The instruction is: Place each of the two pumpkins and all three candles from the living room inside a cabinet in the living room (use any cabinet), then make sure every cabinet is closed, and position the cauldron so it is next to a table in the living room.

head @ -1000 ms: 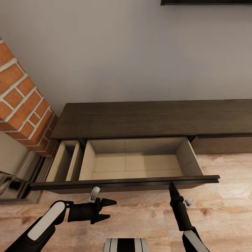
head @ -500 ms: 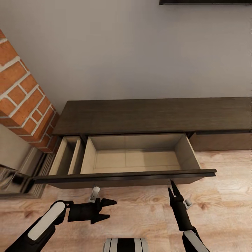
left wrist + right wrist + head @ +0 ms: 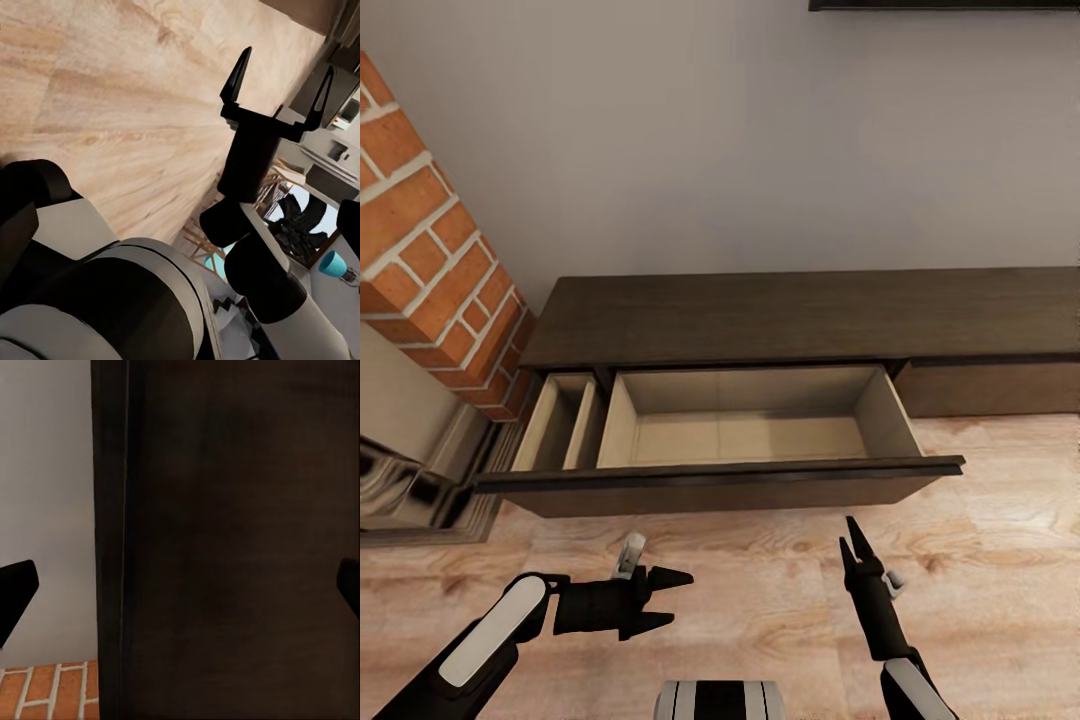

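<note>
The long, low dark-brown cabinet [image 3: 810, 315] stands against the grey wall. Its wide drawer [image 3: 745, 425] is pulled out over the floor, and its pale interior holds nothing. A narrow side compartment [image 3: 560, 425] at the drawer's left end is also bare. My left gripper [image 3: 678, 600] hovers open over the wood floor, short of the drawer front and pointing right. My right gripper [image 3: 848, 540] points at the drawer front [image 3: 240, 540] from a short gap away, fingers apart. It also shows as the right gripper [image 3: 283, 79] above the floor. Pumpkins, candles and cauldron are out of view.
A red brick pillar [image 3: 430, 260] rises at the left, with a shiny metal surround [image 3: 400, 495] at its foot. The cabinet's closed front panel [image 3: 990, 390] continues to the right. Light wood floor [image 3: 760, 600] lies between me and the drawer. A dark edge [image 3: 940, 4] hangs on the wall above.
The whole picture has shifted: the cabinet and drawer now sit farther up and smaller, so the camera has backed away. The right gripper's tips no longer reach the drawer front. The drawer stays pulled out.
</note>
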You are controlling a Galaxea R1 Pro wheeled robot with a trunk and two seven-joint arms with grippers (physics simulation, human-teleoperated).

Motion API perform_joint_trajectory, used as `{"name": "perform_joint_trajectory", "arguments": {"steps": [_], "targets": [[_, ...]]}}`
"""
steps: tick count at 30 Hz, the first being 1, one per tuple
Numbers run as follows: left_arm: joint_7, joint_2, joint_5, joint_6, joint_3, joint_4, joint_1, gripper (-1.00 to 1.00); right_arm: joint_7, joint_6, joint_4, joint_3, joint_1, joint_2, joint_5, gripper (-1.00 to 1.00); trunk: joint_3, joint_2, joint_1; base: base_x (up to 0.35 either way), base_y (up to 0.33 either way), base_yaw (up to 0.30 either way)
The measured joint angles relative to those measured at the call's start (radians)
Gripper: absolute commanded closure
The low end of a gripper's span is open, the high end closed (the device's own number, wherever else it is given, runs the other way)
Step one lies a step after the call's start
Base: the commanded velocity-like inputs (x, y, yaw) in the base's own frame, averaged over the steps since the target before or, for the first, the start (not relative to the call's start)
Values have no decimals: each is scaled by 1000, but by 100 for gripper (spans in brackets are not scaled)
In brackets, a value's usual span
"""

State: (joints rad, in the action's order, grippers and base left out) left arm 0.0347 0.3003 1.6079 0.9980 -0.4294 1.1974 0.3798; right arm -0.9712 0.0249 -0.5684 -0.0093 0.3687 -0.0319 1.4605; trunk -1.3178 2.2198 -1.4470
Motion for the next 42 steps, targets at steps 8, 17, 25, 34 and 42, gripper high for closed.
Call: {"name": "perform_joint_trajectory", "arguments": {"steps": [8,17,25,34,42], "targets": [[0,1,0,0,1,2,0,-100,52,-79,-1,4,0,0,-2,-100,9,-21,12,-14,0,0],[-7,1,-7,-2,1,-10,0,-100,129,-275,-1,10,-5,-6,-15,-100,37,-84,46,0,0,0],[-16,2,-49,-7,-5,-109,0,-100,181,-458,85,10,-20,-45,-251,-100,63,-140,77,0,0,0],[-18,-3,-224,-110,7,-245,0,-100,114,-455,165,9,-21,-68,-370,-100,91,-203,111,0,0,0],[-17,-5,-308,-219,6,-276,0,-100,80,-399,172,15,-21,-84,-399,-100,116,-259,142,0,0,0]]}}
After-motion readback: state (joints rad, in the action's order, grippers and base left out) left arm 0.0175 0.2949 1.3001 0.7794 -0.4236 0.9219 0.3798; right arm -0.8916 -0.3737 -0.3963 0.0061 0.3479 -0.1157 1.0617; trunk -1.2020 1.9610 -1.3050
